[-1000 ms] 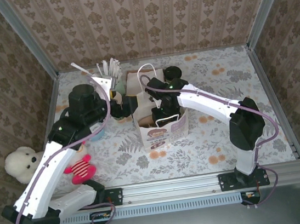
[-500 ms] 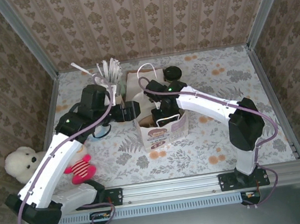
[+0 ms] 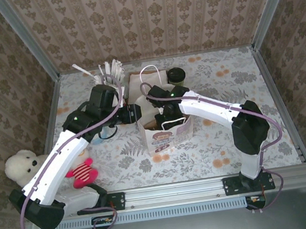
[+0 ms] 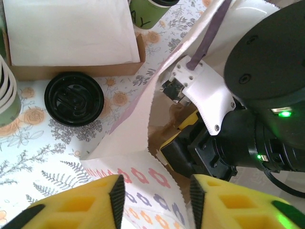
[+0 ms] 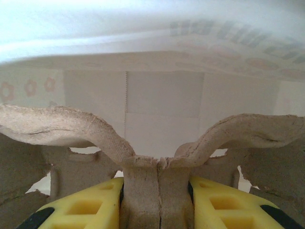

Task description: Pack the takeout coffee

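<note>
Yellow-fingered right gripper [image 5: 156,193] reaches into bag [image 5: 162,95], pinching carrier [image 5: 57,126]

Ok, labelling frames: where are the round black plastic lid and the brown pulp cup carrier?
Round black plastic lid [image 4: 74,98]: left wrist view, top centre.
Brown pulp cup carrier [image 5: 157,188]: right wrist view, middle rib.

2 white-black arms [image 3: 52,161], yellow fingers [image 4: 81,202] — purple cables [image 4: 209,43]

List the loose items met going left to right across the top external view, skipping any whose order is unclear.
white teddy bear → red striped plush toy → cup of straws → takeout coffee
</note>
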`<state>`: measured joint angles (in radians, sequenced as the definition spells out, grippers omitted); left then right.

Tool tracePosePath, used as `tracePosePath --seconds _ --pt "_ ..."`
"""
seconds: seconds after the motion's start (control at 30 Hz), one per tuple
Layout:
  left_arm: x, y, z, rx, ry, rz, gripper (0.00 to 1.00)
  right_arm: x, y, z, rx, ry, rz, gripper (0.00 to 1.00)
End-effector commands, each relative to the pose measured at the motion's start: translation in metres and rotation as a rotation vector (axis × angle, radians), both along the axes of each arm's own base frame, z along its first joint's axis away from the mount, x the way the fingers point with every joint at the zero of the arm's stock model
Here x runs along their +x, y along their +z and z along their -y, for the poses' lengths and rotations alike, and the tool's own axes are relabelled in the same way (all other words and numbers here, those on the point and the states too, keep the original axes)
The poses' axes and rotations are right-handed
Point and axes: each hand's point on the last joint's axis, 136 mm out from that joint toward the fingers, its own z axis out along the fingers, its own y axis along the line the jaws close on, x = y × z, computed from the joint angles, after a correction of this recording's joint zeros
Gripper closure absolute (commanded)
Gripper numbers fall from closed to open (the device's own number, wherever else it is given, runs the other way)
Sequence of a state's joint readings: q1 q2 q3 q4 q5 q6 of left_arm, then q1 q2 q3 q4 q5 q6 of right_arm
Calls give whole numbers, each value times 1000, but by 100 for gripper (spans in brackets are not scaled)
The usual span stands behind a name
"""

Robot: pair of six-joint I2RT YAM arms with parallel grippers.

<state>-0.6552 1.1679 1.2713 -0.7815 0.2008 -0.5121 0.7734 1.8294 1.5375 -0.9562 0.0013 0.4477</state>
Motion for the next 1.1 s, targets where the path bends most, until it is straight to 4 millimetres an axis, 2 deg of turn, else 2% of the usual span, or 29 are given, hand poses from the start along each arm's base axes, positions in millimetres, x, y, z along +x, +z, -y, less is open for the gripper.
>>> tracePosePath --seconds 0.0,0.2,0.4,0.67,0.87,1.07 --pt "2 9 2 -8 -2 18 62 -1 0 5 -28 9 37 63" --pt "3 7 4 -1 -13 9 69 -4 -13 1 -45 29 34 61" --pt "5 10 4 1 -13 21 76 -6 -24 6 -75 24 21 58" --pt "6 12 0 14 -4 36 90 1 -30 11 -78 -84 48 54" --pt "5 17 -1 1 -4 51 100 0 -44 14 -87 -135 37 52" --pt "6 25 0 -51 -11 69 100 -6 -58 16 -103 -153 6 44"
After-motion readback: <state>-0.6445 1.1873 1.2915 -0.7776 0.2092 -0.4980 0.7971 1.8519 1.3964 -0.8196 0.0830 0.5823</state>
